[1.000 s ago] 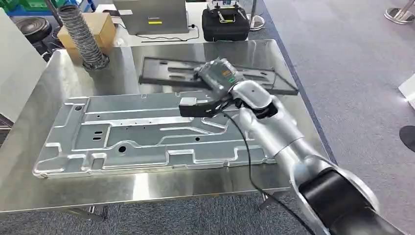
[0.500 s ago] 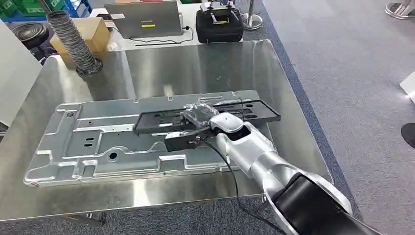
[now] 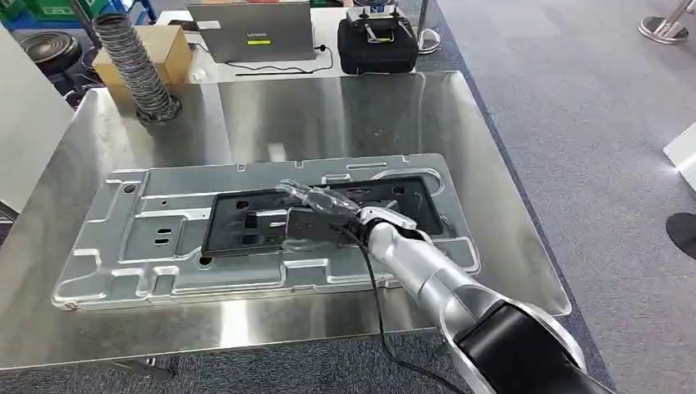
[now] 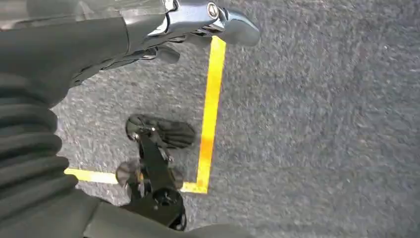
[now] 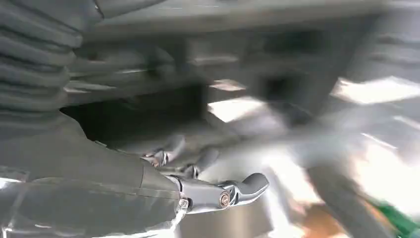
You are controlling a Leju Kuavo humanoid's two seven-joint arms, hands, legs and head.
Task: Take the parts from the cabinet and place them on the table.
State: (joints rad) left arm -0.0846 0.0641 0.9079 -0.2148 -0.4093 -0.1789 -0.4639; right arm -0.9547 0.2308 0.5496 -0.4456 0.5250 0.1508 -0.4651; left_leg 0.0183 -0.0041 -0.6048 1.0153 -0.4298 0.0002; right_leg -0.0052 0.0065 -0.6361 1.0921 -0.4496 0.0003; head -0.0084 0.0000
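A long black panel lies flat on top of a large stamped silver panel, which rests on the steel table. My right hand is on the middle of the black panel and no longer grips it, with the arm reaching in from the lower right. The right wrist view is blurred: the hand shows its fingers opened out, clear of the dark panel. My left hand hangs over the grey carpet with its fingers loose, holding nothing.
At the table's far left stand a corrugated grey hose and a cardboard box. A laptop and a black case sit beyond the far edge. A white surface borders the table's left side.
My right hand has brought the black panel from the far side of the table toward me and down onto the silver panel. The camera has also shifted slightly.
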